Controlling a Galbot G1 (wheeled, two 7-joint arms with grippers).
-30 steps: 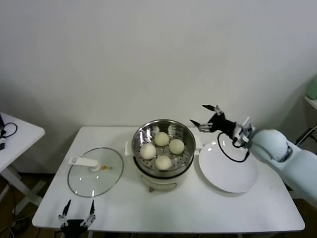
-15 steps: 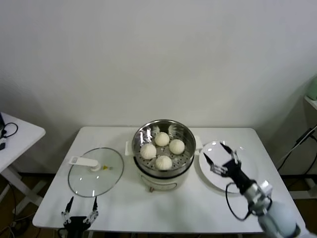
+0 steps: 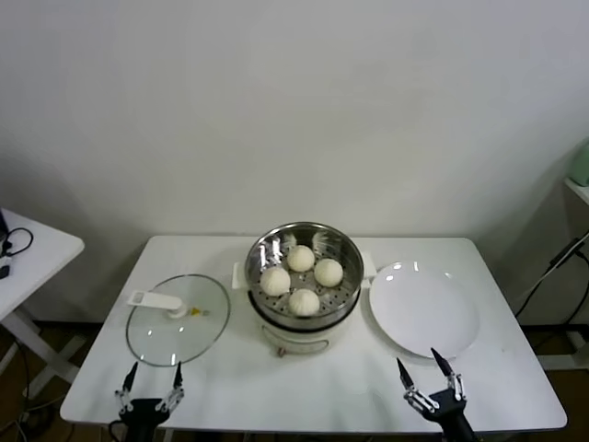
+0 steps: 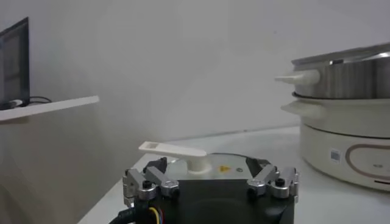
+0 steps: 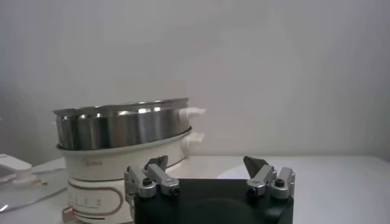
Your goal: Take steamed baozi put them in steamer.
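Observation:
Several cream-white baozi [image 3: 303,273] sit on the perforated tray inside the shiny steel steamer [image 3: 345,245], which stands on its cream base at the table's middle. The steamer also shows in the left wrist view [image 4: 341,79] and the right wrist view [image 5: 122,125]. My right gripper [image 3: 429,381] is open and empty at the table's front edge, below the white plate [image 3: 424,309]. My left gripper [image 3: 148,385] is open and empty at the front edge, below the glass lid [image 3: 177,318]. The plate is bare.
The glass lid with its white handle [image 4: 177,151] lies flat left of the steamer. A second white table [image 3: 32,249] stands at the far left. A black cable [image 3: 557,267] hangs at the right beyond the table edge.
My right arm has drawn back from above the plate beside the steamer down to the table's front edge, empty. The left gripper has stayed put.

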